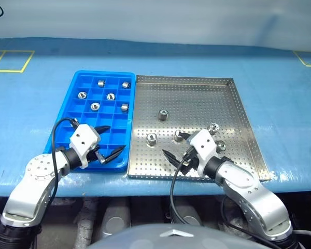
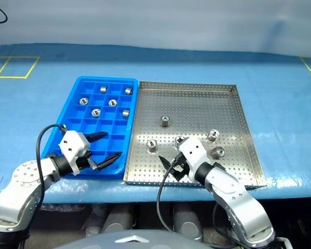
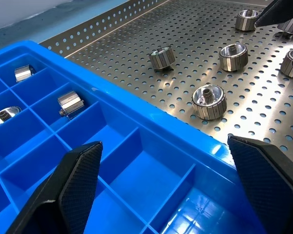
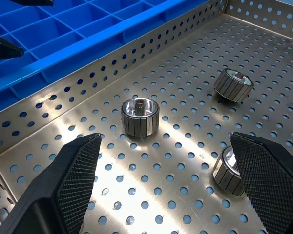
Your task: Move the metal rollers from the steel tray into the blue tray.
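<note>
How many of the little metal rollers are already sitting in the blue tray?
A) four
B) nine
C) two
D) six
D: six metal rollers lie in separate cells at the far end of the blue tray, and six are left on the steel tray.

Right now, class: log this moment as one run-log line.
rollers in blue tray: six | rollers in steel tray: six | left gripper: open, empty, over blue tray | right gripper: open, empty, over steel tray

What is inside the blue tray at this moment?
The blue tray holds six metal rollers, each in its own cell in the far rows. The left gripper, open, hangs over the near cells, so part of them is covered.
</note>
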Robot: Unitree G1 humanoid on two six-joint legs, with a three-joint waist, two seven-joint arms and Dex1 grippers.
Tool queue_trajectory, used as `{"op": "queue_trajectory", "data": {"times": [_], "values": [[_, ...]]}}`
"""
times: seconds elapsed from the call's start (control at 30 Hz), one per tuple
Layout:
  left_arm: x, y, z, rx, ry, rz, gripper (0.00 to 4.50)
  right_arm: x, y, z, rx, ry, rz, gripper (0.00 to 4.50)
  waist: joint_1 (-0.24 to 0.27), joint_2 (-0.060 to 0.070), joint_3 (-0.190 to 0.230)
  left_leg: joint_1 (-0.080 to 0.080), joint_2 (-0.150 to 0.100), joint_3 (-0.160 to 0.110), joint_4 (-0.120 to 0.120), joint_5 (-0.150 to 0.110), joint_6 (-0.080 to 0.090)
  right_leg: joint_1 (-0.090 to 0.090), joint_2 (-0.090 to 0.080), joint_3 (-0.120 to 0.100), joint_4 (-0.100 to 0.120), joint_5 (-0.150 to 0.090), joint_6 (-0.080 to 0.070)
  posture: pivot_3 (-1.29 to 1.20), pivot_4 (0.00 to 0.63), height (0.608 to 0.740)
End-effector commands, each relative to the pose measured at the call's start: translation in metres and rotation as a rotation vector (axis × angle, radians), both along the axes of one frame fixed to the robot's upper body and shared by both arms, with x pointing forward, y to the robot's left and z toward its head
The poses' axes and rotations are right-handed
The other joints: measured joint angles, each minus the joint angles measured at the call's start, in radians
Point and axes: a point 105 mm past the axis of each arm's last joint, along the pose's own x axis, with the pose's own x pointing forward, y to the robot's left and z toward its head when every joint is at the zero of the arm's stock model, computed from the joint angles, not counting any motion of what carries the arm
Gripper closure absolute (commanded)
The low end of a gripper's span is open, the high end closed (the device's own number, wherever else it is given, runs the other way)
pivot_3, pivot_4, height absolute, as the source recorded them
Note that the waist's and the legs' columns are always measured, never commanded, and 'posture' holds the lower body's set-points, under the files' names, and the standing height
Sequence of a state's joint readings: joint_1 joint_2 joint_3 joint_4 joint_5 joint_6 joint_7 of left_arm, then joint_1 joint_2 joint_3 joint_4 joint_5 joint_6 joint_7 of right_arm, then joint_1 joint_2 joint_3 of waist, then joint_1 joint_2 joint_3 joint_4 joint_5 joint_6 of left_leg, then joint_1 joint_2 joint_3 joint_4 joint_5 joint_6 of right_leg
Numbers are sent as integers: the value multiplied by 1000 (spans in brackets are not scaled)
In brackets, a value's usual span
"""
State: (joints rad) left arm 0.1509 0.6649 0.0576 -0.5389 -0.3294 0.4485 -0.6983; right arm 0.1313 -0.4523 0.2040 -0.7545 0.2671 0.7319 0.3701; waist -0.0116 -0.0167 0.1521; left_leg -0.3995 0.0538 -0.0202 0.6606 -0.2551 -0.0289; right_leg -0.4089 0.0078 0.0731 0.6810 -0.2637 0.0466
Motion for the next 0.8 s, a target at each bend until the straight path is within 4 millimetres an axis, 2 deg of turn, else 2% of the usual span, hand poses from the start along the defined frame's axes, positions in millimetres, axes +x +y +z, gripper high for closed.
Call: {"op": "queue_trajectory", "data": {"times": [0.03,0.6,0.73,0.8], "values": [[-1,-5,9,-4,-43,-19,0,2,2,10,17,-49,2,22,0,0,0,0,0,0,0,0,0,0,0,0,0,0,0,61,150,740],[2,-9,5,-4,-31,-21,0,3,1,10,13,-47,-24,22,-1,0,0,0,0,0,0,0,0,0,0,0,0,0,0,39,150,740],[19,-9,13,-19,-56,40,0,7,-4,15,13,-61,-70,22,0,0,0,0,0,0,0,0,0,0,0,0,0,0,0,29,150,740],[27,-16,18,-25,-54,13,0,7,-9,18,3,-73,-86,22,1,0,0,0,0,0,1,0,0,1,0,0,0,0,0,17,150,740]]}}
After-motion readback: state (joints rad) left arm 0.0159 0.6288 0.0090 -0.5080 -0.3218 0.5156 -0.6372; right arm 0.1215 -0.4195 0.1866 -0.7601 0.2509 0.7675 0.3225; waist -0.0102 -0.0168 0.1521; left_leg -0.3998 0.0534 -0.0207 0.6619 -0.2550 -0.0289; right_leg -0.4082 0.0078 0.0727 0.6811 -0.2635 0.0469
